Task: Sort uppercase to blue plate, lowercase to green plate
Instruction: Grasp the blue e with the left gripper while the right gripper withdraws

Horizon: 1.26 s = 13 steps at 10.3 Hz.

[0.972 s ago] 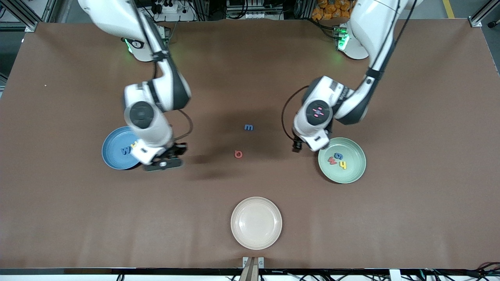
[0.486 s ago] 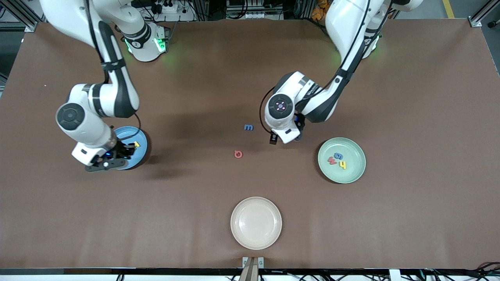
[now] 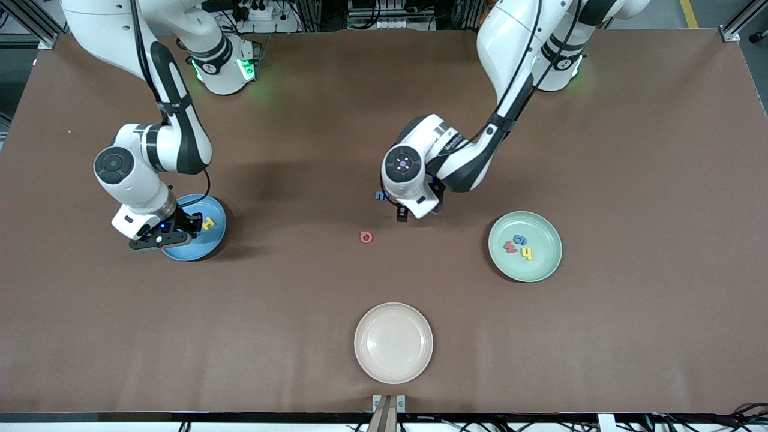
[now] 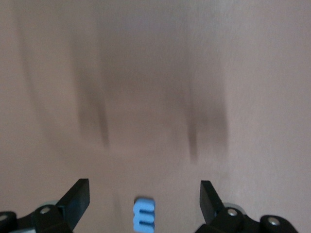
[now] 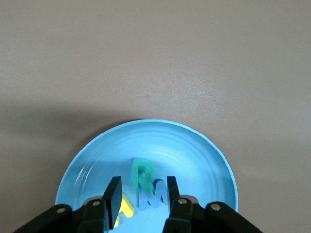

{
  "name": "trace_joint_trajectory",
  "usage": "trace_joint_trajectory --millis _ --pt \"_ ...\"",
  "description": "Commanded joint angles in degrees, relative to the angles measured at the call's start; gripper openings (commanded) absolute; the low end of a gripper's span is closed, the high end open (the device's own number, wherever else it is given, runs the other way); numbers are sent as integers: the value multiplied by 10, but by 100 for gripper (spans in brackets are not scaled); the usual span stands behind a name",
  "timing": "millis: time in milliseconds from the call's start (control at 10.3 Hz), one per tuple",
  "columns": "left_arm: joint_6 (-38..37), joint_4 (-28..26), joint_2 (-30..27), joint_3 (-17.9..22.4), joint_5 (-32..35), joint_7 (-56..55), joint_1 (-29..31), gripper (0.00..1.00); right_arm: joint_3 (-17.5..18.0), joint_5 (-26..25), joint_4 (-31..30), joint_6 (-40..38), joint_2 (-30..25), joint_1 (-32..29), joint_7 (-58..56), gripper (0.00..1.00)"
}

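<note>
The right gripper hangs over the blue plate, its fingers a narrow gap apart and, as far as the right wrist view shows, gripping nothing. Half a second ago it stood in much the same spot, a little lower in the front view; a second ago it was just off the plate's rim toward the table's middle. In the plate lie the green R and the blue M, touching each other, with the yellow H beside them. The left gripper has come from near the green plate to hover over the blue m, fingers spread wide with the letter between them and touching neither; the left wrist view is smeared, so how high it hangs is unclear. The m lies on the bare table where it lay before, now half covered by the left arm in the front view. The red Q has not moved; it sits on the table nearer the front camera than the m. The green plate, toward the left arm's end, holds the blue g, the red z and the yellow h as before. A cream plate sits nearest the camera.
</note>
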Motion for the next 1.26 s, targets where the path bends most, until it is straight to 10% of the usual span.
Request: trace_joint_trajectory --millis 0,1166 --pt "-16 34 20 4 7 -25 -19 100 4 8 -15 0 -24 -4 -5 61" --pt "108 30 67 4 5 -49 -57 100 5 49 18 -65 -35 -35 -42 59"
